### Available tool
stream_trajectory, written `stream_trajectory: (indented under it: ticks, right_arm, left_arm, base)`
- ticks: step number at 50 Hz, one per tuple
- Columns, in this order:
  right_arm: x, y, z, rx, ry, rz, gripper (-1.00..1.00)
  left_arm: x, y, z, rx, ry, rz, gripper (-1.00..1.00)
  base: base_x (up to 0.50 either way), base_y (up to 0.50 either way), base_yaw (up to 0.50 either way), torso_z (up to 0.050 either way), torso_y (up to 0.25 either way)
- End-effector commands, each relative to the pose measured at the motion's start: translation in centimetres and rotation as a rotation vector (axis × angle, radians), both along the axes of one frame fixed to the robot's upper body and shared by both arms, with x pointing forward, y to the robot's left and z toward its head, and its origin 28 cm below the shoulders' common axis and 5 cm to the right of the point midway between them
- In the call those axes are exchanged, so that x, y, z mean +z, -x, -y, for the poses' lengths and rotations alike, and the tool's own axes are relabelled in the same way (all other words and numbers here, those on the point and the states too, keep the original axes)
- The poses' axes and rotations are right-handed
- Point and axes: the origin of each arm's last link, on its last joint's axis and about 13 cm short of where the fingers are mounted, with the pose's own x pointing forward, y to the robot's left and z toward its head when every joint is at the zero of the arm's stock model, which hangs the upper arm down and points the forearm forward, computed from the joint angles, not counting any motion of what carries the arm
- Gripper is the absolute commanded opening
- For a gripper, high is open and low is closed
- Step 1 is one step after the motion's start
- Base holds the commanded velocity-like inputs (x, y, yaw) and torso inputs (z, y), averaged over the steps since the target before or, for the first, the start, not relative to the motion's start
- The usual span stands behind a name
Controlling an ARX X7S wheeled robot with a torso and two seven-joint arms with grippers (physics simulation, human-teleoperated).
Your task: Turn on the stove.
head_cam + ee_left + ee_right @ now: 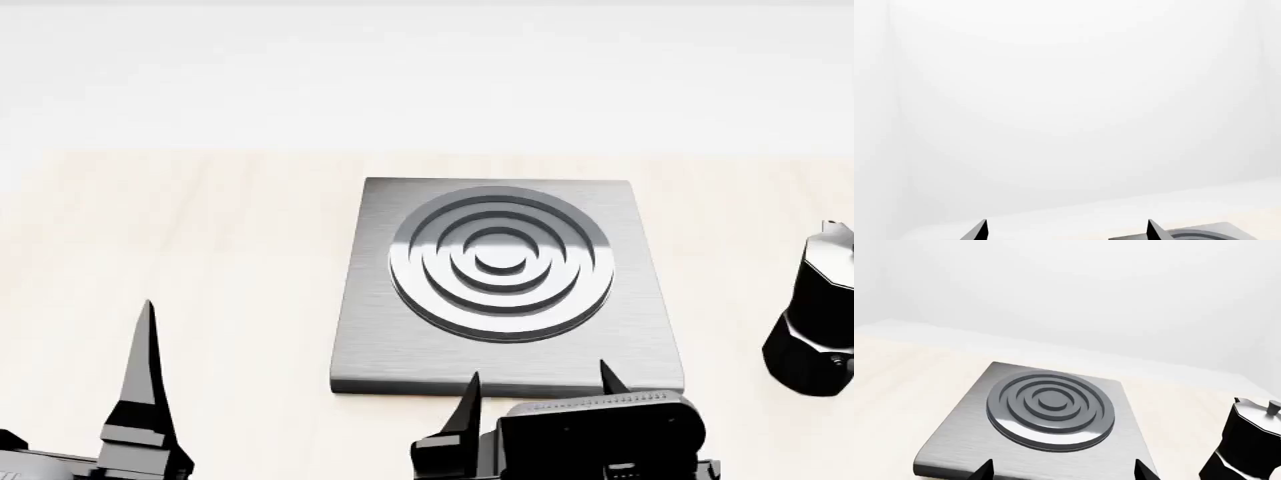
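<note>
Now the right end effector (541, 395), fingers apart and empty, hovers at the near edge of the stove (505, 285); the knob is hidden, so the next move must find it. The left end effector (1066, 229) is also apart.

Stove (400, 340) mid-table (200, 250), moka pot (814, 320) to its right, well apart.

A pale wood-grain tabletop (200, 250) carried everything. The stove (501, 290), a flat square grey hotplate with raised concentric rings, lay flat on it, just ahead of the right gripper's (537, 392) fingertips. A black moka pot (814, 310) stood upright on the wood, apart from the stove, off that gripper's right side.
</note>
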Motion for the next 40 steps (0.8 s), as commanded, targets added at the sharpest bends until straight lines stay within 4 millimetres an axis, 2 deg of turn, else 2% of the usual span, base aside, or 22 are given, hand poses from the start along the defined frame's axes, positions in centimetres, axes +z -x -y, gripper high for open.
stream_trajectory:
  ticks: [1,40]
  right_arm:
    - [-0.37,-0.18,0.02,-0.005,-0.001,-0.050,1.00]
    - [-0.99,-0.34,-0.12,0.012,-0.021,-0.149,1.00]
  left_arm:
    - [-0.06,0.00,0.08,-0.004,-0.001,-0.001,1.00]
    - [-0.19,0.09,0.24,-0.010,-0.010,-0.001,1.00]
  base:
    - [0.00,0.00,0.00,0.000,0.000]
    - [0.00,0.00,0.00,0.000,0.000]
